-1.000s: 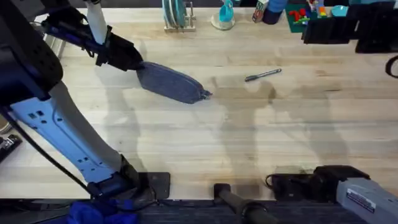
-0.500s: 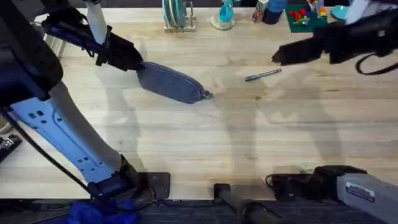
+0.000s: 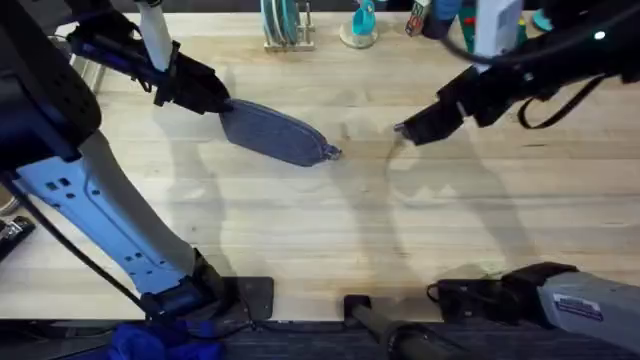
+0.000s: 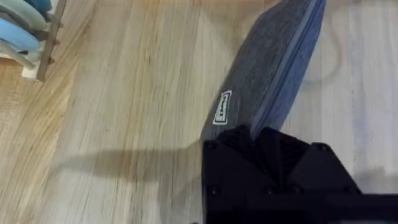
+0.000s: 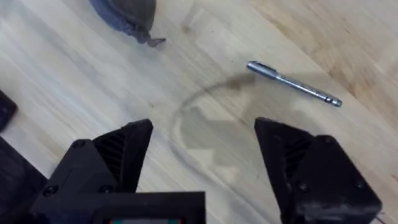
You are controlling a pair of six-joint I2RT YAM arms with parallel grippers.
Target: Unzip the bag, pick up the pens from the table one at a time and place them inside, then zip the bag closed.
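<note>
The blue-grey bag (image 3: 275,133) lies slanted on the table (image 3: 300,230) at the left of centre, its small pull tab (image 3: 333,152) at the right end. My left gripper (image 3: 216,100) is shut on the bag's left end, and the left wrist view shows the fabric (image 4: 267,68) pinched between the black fingers (image 4: 236,140). The silver pen (image 5: 292,83) lies flat on the wood, right of the bag. My right gripper (image 3: 415,128) hovers over it, open with nothing between its fingers (image 5: 124,149). The bag's tab end (image 5: 127,14) shows farther off.
A dish rack (image 3: 285,25), a teal bottle (image 3: 362,22) and a bin of coloured items (image 3: 490,25) line the back edge. Bare wood stretches between the bag and the arm bases at the front edge.
My right arm has swung in from the back right, down and leftward, until its gripper hangs over the pen. The left gripper and the bag have not moved.
</note>
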